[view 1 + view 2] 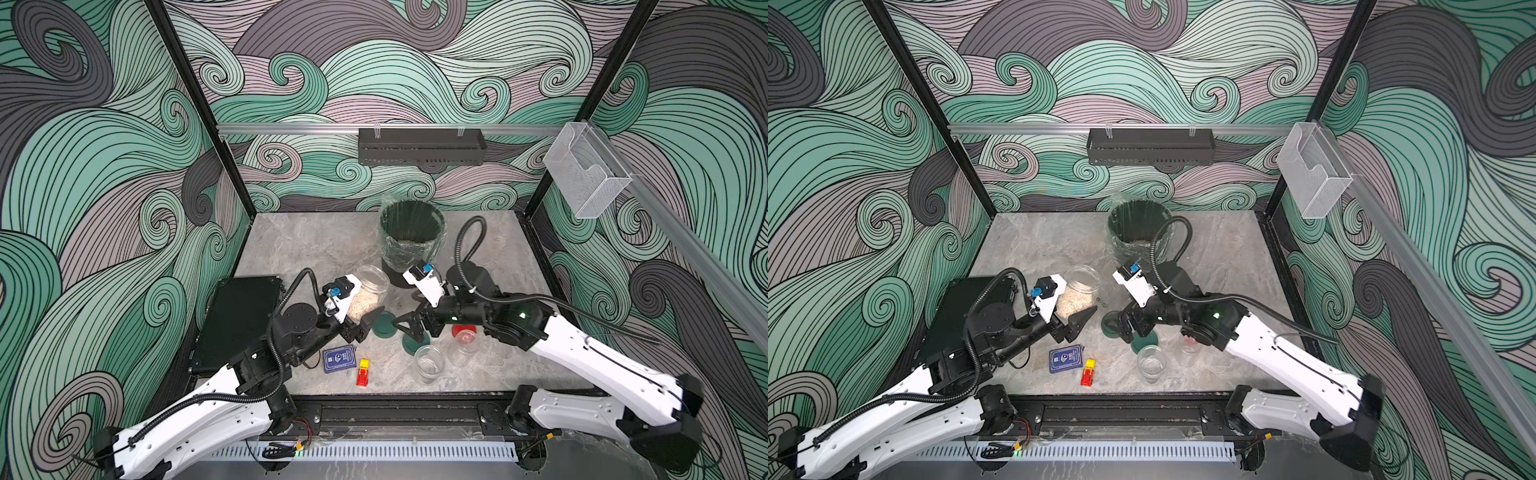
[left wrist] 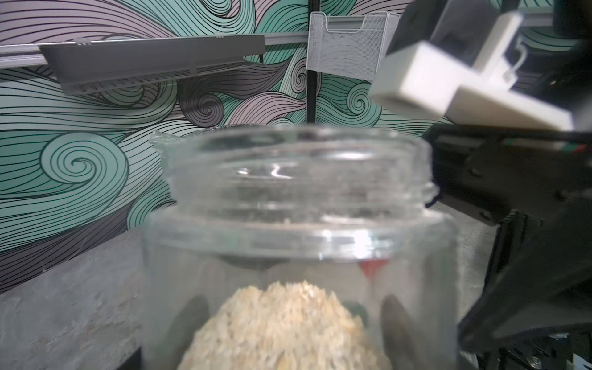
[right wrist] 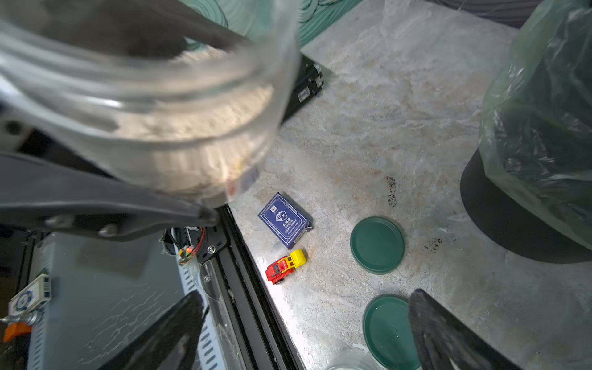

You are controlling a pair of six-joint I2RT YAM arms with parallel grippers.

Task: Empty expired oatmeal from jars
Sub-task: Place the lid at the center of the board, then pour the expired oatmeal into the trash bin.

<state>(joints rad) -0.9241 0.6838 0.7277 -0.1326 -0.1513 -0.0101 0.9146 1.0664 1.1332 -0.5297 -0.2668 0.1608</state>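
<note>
One grey desk (image 1: 316, 249) carries all items. Black bin (image 1: 388, 249) with clear liner, back centre; a thin tan layer of oatmeal (image 1: 409, 240) lies at its bottom. Black case (image 1: 241, 320) at the left edge. Left end effector (image 1: 365, 311) clamped on the open jar (image 1: 371, 286), lidless, roughly half full of oatmeal. Right end effector (image 3: 306, 298) spread wide, holding nothing, above two green lids (image 3: 377, 245) lying flat on the desk. Nearer the front: empty jar (image 1: 429, 363), with another open, empty jar (image 1: 463, 349) just beside it, a red lid behind that one, partly under the right arm. Blue card box (image 1: 340, 359); toy car (image 1: 363, 372) beside it.
</note>
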